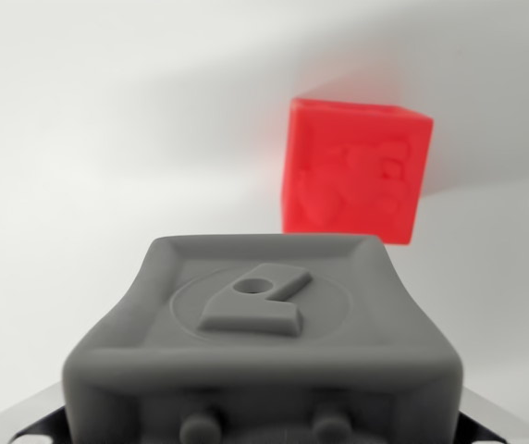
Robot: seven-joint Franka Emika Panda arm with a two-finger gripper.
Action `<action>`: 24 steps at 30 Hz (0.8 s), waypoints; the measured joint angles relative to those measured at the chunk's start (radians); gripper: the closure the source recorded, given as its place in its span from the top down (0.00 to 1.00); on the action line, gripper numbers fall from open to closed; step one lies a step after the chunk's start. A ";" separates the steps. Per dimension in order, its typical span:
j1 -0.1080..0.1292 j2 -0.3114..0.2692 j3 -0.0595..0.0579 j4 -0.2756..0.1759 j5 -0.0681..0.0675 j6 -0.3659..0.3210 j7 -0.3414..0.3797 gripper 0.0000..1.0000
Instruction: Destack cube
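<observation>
A grey cube (264, 333) with a raised emblem on its upper face fills the lower middle of the wrist view, very close to the camera. Slivers of my gripper (263, 427) show at the bottom left and bottom right corners, flanking the grey cube, so the jaws appear shut on it. A red cube (357, 171) with an embossed face rests on the white surface farther away, up and toward the wrist view's right. The two cubes are apart, not touching. The fingertips themselves are hidden behind the grey cube.
A plain white surface (79, 185) spreads all around. A soft shadow falls behind the red cube at the upper right.
</observation>
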 joint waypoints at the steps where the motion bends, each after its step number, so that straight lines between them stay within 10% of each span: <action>1: 0.003 0.000 0.000 -0.002 0.000 0.002 0.000 0.00; 24: 0.074 -0.014 0.007 -0.061 -0.003 0.049 0.010 0.00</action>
